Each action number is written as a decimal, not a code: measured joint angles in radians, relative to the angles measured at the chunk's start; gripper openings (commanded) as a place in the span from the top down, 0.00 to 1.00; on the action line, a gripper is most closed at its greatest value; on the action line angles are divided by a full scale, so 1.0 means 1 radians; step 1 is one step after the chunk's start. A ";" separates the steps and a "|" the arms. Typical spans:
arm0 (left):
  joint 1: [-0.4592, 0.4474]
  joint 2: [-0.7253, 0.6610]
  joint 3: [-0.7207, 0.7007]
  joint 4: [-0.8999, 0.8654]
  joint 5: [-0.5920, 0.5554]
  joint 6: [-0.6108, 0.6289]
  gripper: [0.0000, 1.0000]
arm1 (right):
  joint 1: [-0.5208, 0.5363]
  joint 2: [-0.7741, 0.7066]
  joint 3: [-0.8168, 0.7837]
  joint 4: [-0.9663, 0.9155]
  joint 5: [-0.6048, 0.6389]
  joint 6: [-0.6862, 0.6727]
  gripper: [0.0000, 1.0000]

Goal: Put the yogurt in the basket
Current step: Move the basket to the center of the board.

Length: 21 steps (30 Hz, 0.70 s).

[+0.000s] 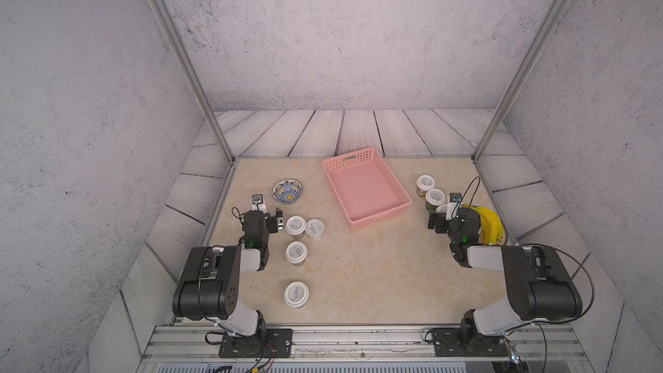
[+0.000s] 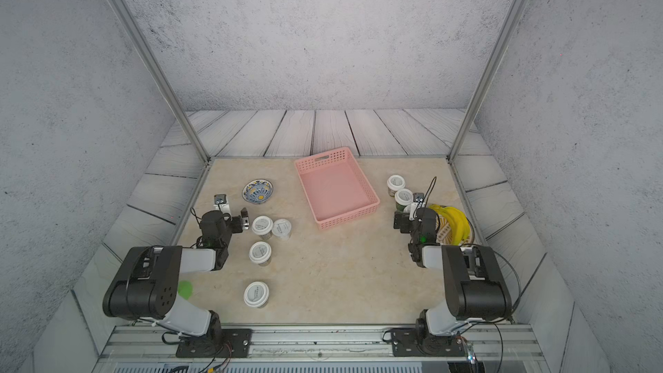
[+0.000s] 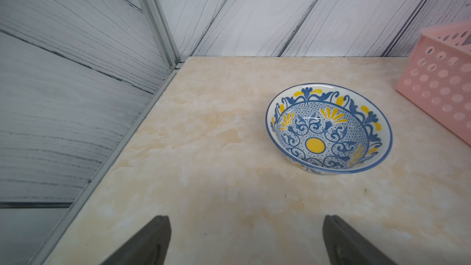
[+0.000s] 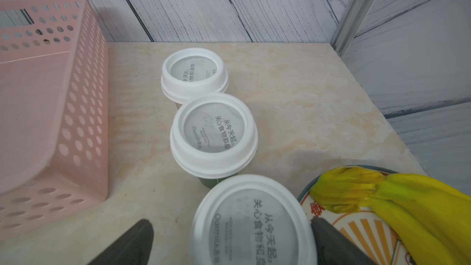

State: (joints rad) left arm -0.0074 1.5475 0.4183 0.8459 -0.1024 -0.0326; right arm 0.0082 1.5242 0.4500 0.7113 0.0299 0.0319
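Marbled beige tabletop (image 1: pixel 358 274), walled by grey plank-print panels and two metal posts.

Near edge: both arm bases bolted to a metal rail.

Item 1, nearest cup (image 1: pixel 296 294): upright, alone, left-centre, white lid.

Item 2, second cup (image 1: pixel 296 252): upright, a little farther back on the same line.

Item 3, pair of cups (image 1: pixel 295 225) and (image 1: pixel 315 228): side by side, touching or nearly so.

Item 4, left gripper (image 3: pixel 246 240): just left of the pair; jaws spread wide over bare tabletop, holding nothing.

Item 5, right gripper (image 4: pixel 232 243): jaws spread wide either side of a cup; one finger (image 4: pixel 328 238) at the lid rim, contact uncertain; cup not lifted.

Item 6, row of three cups on the right: nearest (image 4: pixel 251 225) between the jaws; middle (image 4: pixel 213 133), green contents; farthest (image 4: pixel 195 73). Adjacent cups touch or overlap in the wrist view.

Item 7, plate (image 4: pixel 356 230) with bananas (image 4: pixel 397 200): just beside the right-hand row, towards the right wall.

Item 8, bowl (image 3: pixel 328 128): blue and yellow pattern, beyond the left gripper, empty.

Item 9, basket (image 1: pixel 366 188): pink, perforated, far centre, skewed, empty. All seven cups stand outside it.
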 measured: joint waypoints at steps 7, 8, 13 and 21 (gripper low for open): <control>0.000 0.000 0.000 0.000 0.000 0.000 0.02 | 0.000 0.000 0.000 0.000 -0.002 0.000 0.00; 0.000 0.000 0.000 0.000 0.000 0.000 0.01 | 0.000 0.000 0.000 0.000 -0.002 0.000 0.00; 0.000 0.000 0.000 0.000 0.000 0.000 0.02 | 0.000 0.000 0.000 0.000 -0.002 0.000 0.00; 0.000 0.000 0.003 -0.018 -0.002 0.000 0.02 | -0.002 0.000 0.000 0.000 -0.003 0.000 0.00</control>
State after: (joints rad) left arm -0.0074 1.5475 0.4213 0.8276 -0.1043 -0.0326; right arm 0.0063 1.5238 0.4500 0.7109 0.0269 0.0322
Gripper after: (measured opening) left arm 0.984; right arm 0.997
